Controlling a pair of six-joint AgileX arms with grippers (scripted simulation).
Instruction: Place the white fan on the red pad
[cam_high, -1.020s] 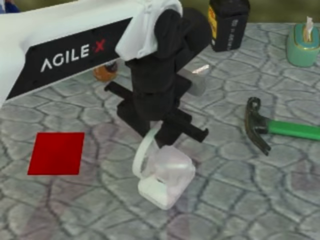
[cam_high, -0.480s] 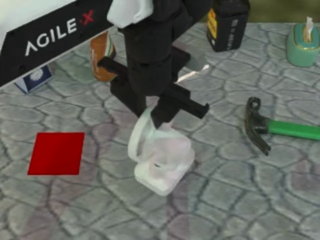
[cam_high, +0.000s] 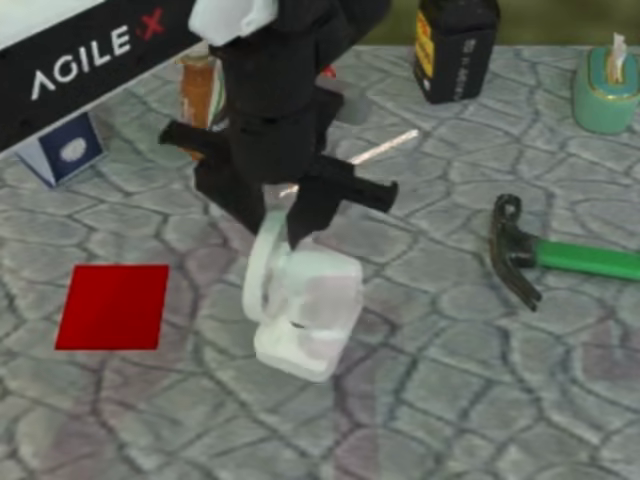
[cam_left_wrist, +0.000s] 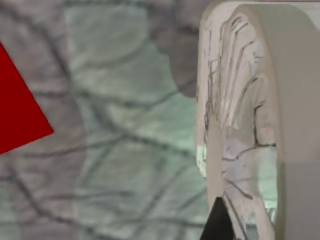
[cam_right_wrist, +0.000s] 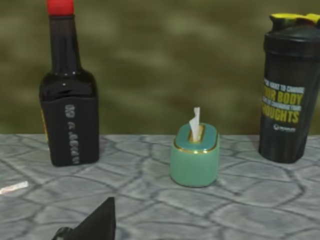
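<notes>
White fan mid-table, upright, ring guard facing red pad, well apart to pad's right. Whether base rests on table or hangs just above it: cannot tell. Left gripper straight above fan, fingers clamped on guard's top rim; top grip keeps base level for flat set-down. Wrist view: guard close, pad corner off to side. Hammer, dark bottle, tissue box away from carry path. Right arm parked off-table, fingers' state not shown.
</notes>
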